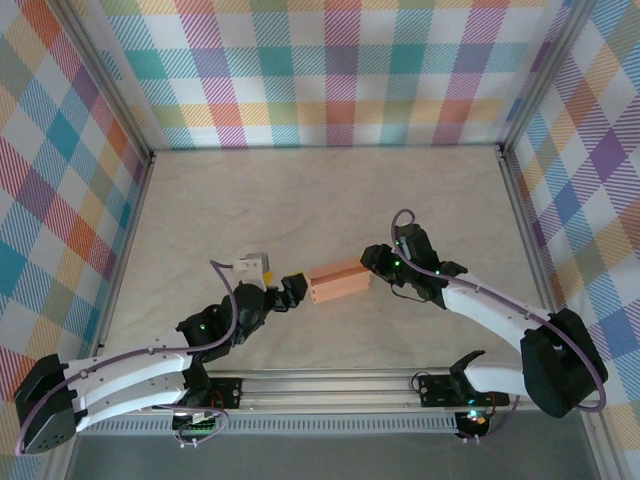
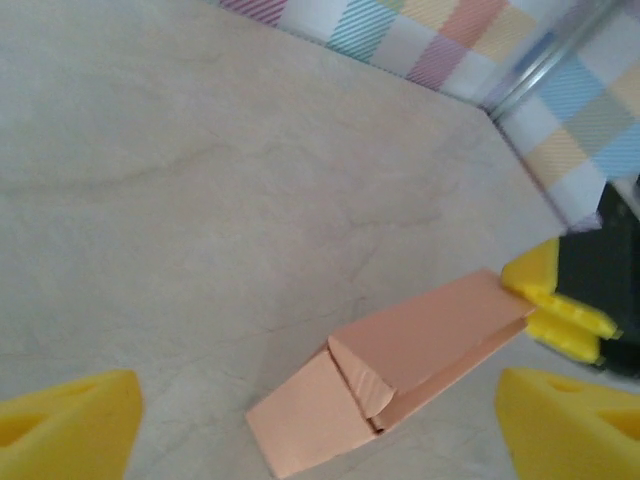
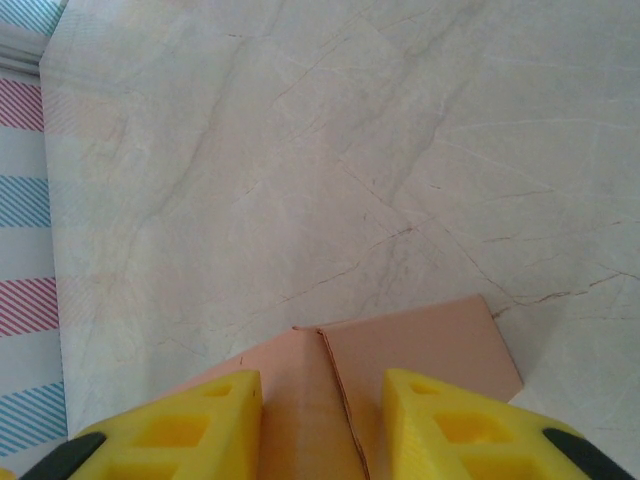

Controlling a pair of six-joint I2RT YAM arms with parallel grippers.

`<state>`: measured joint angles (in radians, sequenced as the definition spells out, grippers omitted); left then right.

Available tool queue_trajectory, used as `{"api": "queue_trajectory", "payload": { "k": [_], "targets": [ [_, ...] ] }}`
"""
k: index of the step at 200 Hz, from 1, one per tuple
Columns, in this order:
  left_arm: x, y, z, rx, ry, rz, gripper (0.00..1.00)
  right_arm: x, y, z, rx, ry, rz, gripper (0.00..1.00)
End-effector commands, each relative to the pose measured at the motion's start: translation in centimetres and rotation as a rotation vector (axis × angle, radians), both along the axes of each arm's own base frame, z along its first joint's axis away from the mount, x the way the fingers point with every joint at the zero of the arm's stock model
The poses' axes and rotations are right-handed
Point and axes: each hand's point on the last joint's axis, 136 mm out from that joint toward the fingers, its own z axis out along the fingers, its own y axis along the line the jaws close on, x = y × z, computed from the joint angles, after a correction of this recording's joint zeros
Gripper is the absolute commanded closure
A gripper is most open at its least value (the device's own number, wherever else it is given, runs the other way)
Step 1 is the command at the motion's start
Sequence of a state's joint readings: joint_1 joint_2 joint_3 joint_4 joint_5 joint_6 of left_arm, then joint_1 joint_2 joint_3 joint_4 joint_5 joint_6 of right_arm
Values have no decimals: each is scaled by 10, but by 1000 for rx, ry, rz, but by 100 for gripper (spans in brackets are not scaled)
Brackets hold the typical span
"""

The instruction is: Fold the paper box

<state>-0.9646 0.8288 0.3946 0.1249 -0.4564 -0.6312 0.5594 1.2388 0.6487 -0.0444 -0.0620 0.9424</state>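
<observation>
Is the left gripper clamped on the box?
No, the left gripper stands wide open, bare table showing between each finger and the box.

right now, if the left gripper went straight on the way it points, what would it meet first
Most likely the paper box: its folded near end lies just ahead of the open left gripper, though the depth is unclear.

paper box (image 3: 420, 365) cropped below, wall (image 2: 572, 140) blurred

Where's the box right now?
In the top view the box lies in the middle of the table, between the two grippers. The right gripper is part open at its right end, and the open left gripper sits just off its left end.
</observation>
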Motion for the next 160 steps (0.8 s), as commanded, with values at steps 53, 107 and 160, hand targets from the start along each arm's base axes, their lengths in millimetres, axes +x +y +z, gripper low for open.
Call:
{"api": "queue_trajectory", "payload": {
  "k": [53,107,160],
  "targets": [
    [13,-34,0,-198,364,-55,31,-13,-8,-23,-52,64,11,64],
    [15,-53,-38,-154,493,-83,37,-13,-7,-23,-46,63,15,64],
    [15,-51,-65,-139,544,-55,52,-13,-6,-24,-45,66,16,64]
  ]
}}
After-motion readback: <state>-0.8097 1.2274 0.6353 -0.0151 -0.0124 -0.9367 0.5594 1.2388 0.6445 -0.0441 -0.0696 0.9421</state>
